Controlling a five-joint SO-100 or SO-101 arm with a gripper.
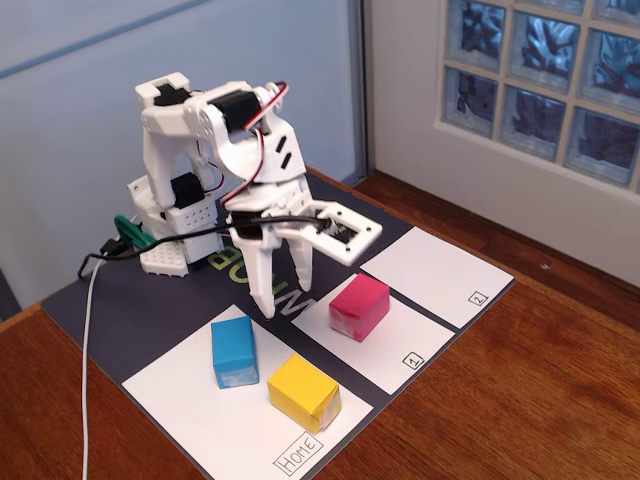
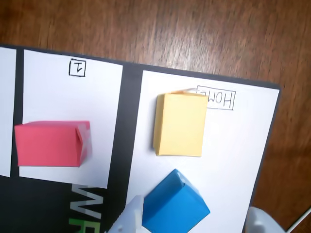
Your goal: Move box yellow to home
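Yellow box [image 1: 303, 391] sits flat on the home sheet [image 1: 190, 410], near the corner with the boxed "Home" label [image 1: 298, 457], not held by anything; in the wrist view the yellow box [image 2: 180, 124] lies just beside that label [image 2: 215, 99], one corner touching or slightly overlapping it. Blue box [image 1: 234, 352] is also on the home sheet, just beside the yellow one, small gap between them. Pink box [image 1: 359, 306] is on the smaller sheet marked 1 [image 1: 412, 345], apart from the other two. Sheet marked 2 [image 1: 436, 272] has nothing on it. All sheets lie on a dark mat [image 1: 110, 315] on a wooden table [image 1: 520, 400]. Gripper [image 1: 287, 296] hangs above the mat behind the sheets, fingers spread apart, holding nothing, touching no box.
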